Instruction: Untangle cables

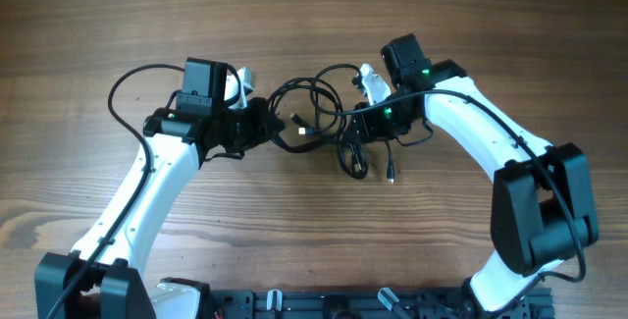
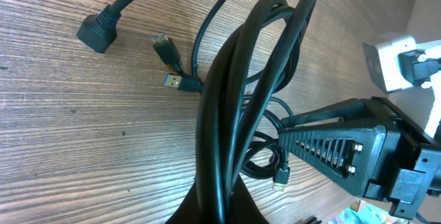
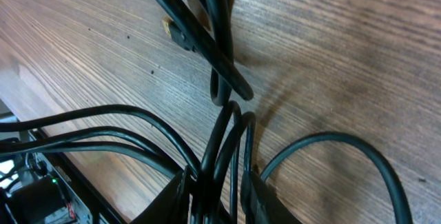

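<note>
The surface (image 1: 294, 250) is brown wood-grain board. The left arm (image 1: 147, 191) and right arm (image 1: 481, 132) reach in from the near corners and meet at mid-width, toward the far edge. The cables (image 1: 312, 113) lie between them there as one knotted bundle, with loops spreading toward the far edge and loose tails trailing toward the near edge.

The left pincer (image 1: 257, 125) is clamped on several strands at the bundle's left side. The left wrist view shows these strands rising together from between its fingers. The right pincer (image 1: 359, 128) is closing on strands at the bundle's right side.

Handling: the cables appear light, limp and smooth-jacketed. Expect them to slide in a loose grip and to spring back into curls.

Recommended hold: take a single strand just behind a plug (image 2: 172, 81), not the crossed mass. Pull gently, as plug ends may snag in the loops.
</note>
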Robot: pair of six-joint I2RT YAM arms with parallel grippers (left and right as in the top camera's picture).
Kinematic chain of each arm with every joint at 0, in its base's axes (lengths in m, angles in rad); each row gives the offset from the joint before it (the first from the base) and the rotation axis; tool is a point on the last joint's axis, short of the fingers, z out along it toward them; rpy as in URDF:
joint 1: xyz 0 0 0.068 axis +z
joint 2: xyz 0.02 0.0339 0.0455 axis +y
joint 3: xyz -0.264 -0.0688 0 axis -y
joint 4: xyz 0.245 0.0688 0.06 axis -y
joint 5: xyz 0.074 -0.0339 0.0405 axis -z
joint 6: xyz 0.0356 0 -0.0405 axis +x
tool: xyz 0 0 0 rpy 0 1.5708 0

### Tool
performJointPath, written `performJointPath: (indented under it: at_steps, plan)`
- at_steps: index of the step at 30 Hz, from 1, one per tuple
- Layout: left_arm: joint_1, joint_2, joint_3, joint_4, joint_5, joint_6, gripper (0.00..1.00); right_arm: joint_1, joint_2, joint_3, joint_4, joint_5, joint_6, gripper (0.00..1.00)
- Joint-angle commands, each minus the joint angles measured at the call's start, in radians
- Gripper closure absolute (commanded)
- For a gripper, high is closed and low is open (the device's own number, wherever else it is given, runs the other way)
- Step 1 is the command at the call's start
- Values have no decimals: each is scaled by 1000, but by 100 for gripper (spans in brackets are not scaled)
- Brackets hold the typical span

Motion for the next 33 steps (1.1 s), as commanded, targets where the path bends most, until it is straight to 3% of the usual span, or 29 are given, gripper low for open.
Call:
performJointPath:
  at_steps: [1, 8, 11, 12, 15, 17, 18, 19, 21, 24, 28, 30, 32, 33]
  plan:
    - [0, 2, 1, 0, -17, -7, 96, 5, 13, -4, 18, -3, -17, 77]
    - [0, 2, 1, 0, -17, -7, 96, 66, 55, -10, 29, -2, 18, 79]
    - [0, 2, 1, 0, -17, -6, 96, 62, 65, -8, 60, -3, 60, 96]
    - [0, 2, 1, 0, -17, -6, 96, 57, 61, 8, 68, -39, 60, 96]
    - [0, 2, 1, -3, -29, -6, 96, -2, 21, 94, 58, -252, 62, 96]
    - [0, 2, 1, -16, -39, -6, 96, -98, -12, 145, 73, -524, 97, 96]
    - [0, 2, 1, -23, -40, -6, 96, -153, -14, 160, 124, -694, 138, 96]
    - [0, 2, 1, -23, -40, -6, 96, -240, -14, 162, 266, -838, 281, 96]
    - [0, 2, 1, -26, -43, -6, 96, -349, -13, 162, 436, -852, 459, 96]
    - [0, 2, 1, -54, -71, -6, 96, -461, 10, 162, 537, -822, 595, 96]
    - [0, 2, 1, -80, -92, -3, 96, -574, 41, 160, 529, -681, 616, 96]
    - [0, 2, 1, -80, -92, -3, 96, -600, 46, 160, 425, -451, 530, 96]
    - [0, 2, 1, -79, -91, -3, 96, -581, 46, 160, 234, -256, 352, 58]
    - [0, 2, 1, -75, -91, -3, 96, -564, 45, 160, 170, -228, 276, 44]
